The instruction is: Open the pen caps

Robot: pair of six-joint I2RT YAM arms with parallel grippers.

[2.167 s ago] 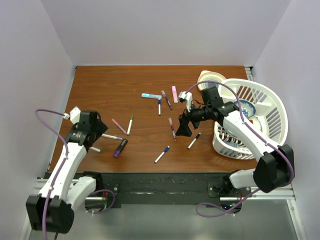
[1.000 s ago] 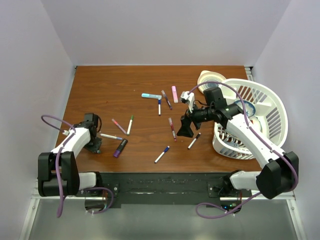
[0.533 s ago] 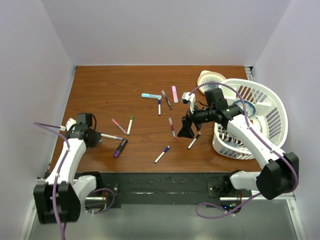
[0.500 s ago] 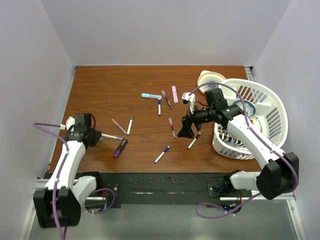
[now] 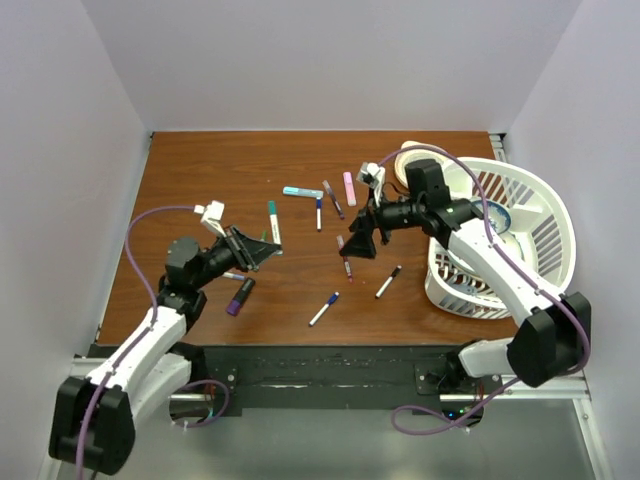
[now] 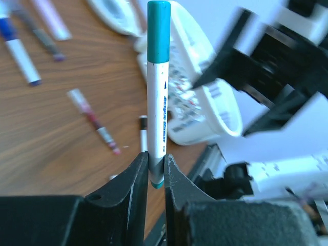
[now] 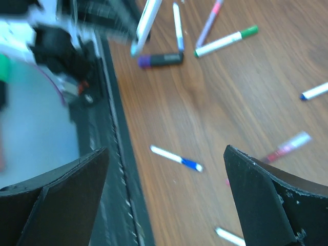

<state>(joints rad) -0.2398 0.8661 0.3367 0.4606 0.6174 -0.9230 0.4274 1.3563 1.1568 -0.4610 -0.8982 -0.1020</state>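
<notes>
- Pen cap (image 6: 158, 20), teal, sat on the far end of a white pen (image 6: 156, 102) whose near end the left hand (image 6: 155, 164) clenched, above the tabletop (image 5: 200, 180).
- Off to the right of the pen, not in line with its long axis, the right hand (image 5: 366, 232) hung released, jaws wide.

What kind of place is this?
Probably a robot testing booth: a left arm and a right arm are bolted at the edge of a wooden table, plain white walls box it in, and pens lie scattered.
</notes>
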